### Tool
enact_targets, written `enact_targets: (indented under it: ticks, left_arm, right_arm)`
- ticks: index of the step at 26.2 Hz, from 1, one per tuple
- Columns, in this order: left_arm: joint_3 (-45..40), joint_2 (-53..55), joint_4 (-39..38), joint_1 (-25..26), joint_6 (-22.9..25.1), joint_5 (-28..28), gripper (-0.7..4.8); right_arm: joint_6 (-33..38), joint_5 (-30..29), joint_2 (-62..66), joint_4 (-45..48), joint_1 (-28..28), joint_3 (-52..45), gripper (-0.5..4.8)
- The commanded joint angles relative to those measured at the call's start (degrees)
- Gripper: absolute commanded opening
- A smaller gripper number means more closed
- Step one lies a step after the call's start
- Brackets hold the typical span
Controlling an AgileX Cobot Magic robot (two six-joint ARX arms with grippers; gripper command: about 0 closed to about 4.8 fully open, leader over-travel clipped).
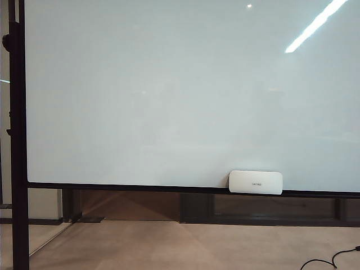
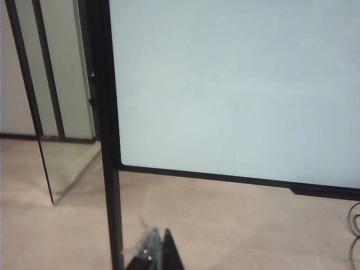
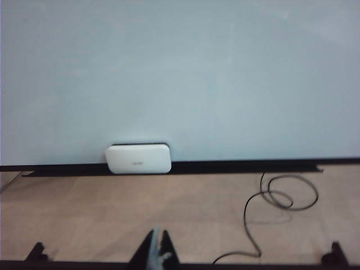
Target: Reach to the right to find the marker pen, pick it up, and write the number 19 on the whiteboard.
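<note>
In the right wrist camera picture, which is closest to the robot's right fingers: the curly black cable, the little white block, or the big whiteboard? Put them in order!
From the right gripper, low and shut:
1. Black cable, looping on the floor, off to one side.
2. White block, on the board's bottom frame.
3. Whiteboard, its blank surface rising behind the block; these two nearly touch, so that order is close.

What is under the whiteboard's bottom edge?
Below the whiteboard lie bare tan floor and a coiled black cable. The white block covers part of the frame. Both grippers hang back, shut.
</note>
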Motion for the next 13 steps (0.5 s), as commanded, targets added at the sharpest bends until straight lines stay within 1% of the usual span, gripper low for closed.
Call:
enact_targets:
  ticks: [1, 2, 4, 5, 7, 9, 11, 12, 13]
  left_arm:
    - [0.1, 0.0, -1.0, -0.1, -3.0, 0.5, -0.04]
    - [0.1, 0.0, -1.0, -0.1, -3.0, 1.9, -0.04]
    - [0.1, 0.0, -0.9, -0.1, -3.0, 4.6, -0.04]
    - [0.1, 0.0, -0.9, -0.1, -3.1, 7.1, -0.04]
    - [0.1, 0.0, -1.0, -0.1, -4.1, 11.8, -0.05]
    - [0.1, 0.0, -1.0, -0.1, -5.6, 18.1, -0.05]
    - [0.1, 0.0, -0.9, -0.1, -5.6, 24.8, -0.05]
    - [0.1, 0.0, -0.8, -0.2, -5.6, 27.1, -0.05]
    - [0.1, 0.0, -0.9, -0.3, -5.8, 29.4, -0.05]
  right_arm:
    - [2.1, 0.0, 0.0, -1.7, 0.0, 0.2, 0.14]
    - [3.5, 0.1, 0.0, -1.7, 0.0, 0.2, 0.21]
    - [5.9, 0.1, 0.0, -1.0, 0.0, 0.2, 0.60]
    - [6.1, 0.2, 0.0, -0.3, 0.0, 0.2, 0.62]
    - [6.0, 0.2, 0.0, 0.7, 0.0, 0.2, 0.62]
    - [6.0, 0.3, 0.0, 1.6, 0.0, 0.2, 0.56]
    - [5.9, 0.3, 0.0, 2.2, 0.0, 0.2, 0.46]
    - [5.9, 0.2, 0.0, 2.8, 0.0, 0.2, 0.31]
    - [5.9, 0.3, 0.0, 3.7, 0.0, 0.2, 0.26]
